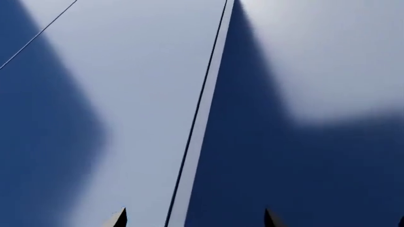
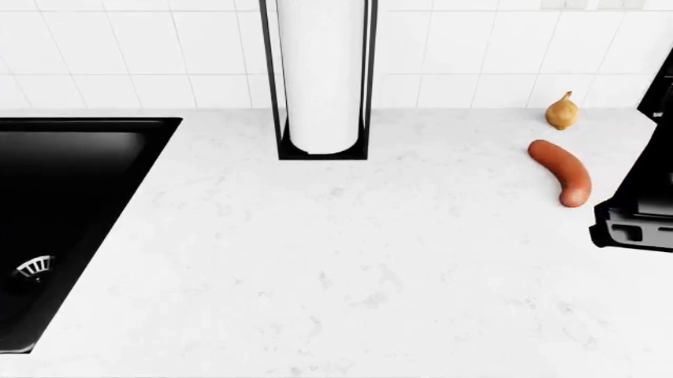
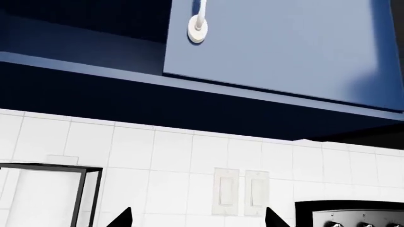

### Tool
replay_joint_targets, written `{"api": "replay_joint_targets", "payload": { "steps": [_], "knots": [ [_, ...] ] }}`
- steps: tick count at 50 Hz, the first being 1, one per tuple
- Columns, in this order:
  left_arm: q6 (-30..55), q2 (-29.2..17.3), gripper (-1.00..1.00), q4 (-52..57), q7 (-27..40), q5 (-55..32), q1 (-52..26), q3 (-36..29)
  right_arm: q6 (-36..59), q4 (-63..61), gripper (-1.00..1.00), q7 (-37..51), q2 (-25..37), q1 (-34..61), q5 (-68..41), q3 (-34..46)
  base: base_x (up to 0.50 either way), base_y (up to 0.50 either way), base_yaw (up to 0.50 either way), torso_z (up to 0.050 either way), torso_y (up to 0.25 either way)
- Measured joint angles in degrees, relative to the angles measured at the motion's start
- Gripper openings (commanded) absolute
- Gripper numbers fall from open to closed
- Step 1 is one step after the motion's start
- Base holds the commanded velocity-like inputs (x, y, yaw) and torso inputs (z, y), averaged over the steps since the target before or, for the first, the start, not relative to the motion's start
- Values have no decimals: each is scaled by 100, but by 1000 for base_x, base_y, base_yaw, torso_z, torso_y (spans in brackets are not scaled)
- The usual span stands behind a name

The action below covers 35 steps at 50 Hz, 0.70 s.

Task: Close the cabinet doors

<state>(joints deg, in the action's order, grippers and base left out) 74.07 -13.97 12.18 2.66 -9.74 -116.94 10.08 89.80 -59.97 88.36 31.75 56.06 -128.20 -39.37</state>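
Note:
In the left wrist view, blue cabinet door panels fill the frame. A pale lit panel [image 1: 139, 94] meets a shadowed one [image 1: 284, 179] along a thin dark seam [image 1: 196, 113]. My left gripper [image 1: 196, 219] is open, close in front of that seam, with a fingertip on each side. In the right wrist view, a blue cabinet door [image 3: 284, 42] with a white handle [image 3: 197, 26] hangs above the tiled wall, and the space beside it [image 3: 82, 28] is dark. My right gripper [image 3: 197, 220] is open and empty, well below the door. The head view shows neither cabinet nor grippers.
Below lies a white marble counter [image 2: 347, 268] with a black sink [image 2: 63, 205], a paper towel holder [image 2: 321, 79], an onion [image 2: 563, 112], a sausage [image 2: 563, 171] and a black appliance [image 2: 641, 205]. Wall switches [image 3: 243, 187] sit on the tiles under the cabinet.

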Motion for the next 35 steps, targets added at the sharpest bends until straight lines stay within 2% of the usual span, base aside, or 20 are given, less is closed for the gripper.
{"api": "replay_joint_targets", "payload": {
  "steps": [35],
  "knots": [
    [-597,689,100,-685,90,-10,233,-213,20,7,100,155,109,85,-833,-515,0,0,0,0,0]
  ]
}}
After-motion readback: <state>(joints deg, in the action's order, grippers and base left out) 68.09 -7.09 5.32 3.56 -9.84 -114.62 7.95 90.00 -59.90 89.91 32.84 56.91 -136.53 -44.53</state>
